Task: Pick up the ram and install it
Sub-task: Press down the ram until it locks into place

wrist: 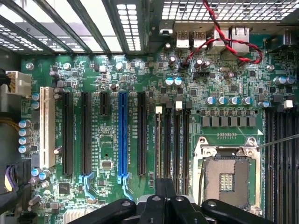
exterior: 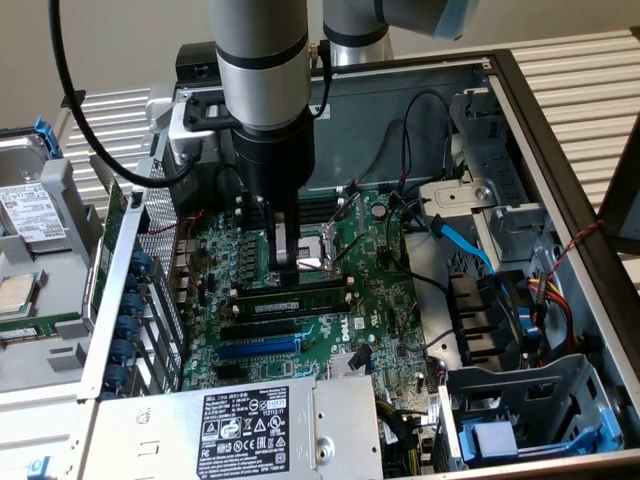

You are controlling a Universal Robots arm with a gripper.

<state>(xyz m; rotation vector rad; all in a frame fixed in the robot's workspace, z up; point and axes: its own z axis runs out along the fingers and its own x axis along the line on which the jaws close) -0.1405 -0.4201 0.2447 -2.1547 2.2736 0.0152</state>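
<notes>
- Ram (exterior: 290,297), a long green stick with dark chips, lies across the motherboard (exterior: 390,300) inside the open computer case (exterior: 540,130); its long axis runs toward the exterior view's left and right, parallel to the black slots and the blue expansion slot (exterior: 258,347) just beside it.
- Whether the stick is seated in a memory slot or only resting over one, I cannot tell from the exterior view.
- Arm (exterior: 262,90) stands upright over the middle of the board, its wrist pointing straight down at the stick.
- Power supply (exterior: 240,425) with its label sits at the near edge of the case, well apart from the work; a drive cage (exterior: 520,410) with blue clips is toward the exterior view's right.
- CPU socket (wrist: 229,175) lies open just beside the memory slots (wrist: 170,135), as the wrist view shows.
- Gripper (exterior: 286,268) has its fingers drawn together, the tips directly above the ram's upper edge near its middle, touching it or all but touching; the stick's length runs out to either side of the tips.
- Judged from that, the fingers look set to bear on the stick, not to clasp it.
</notes>
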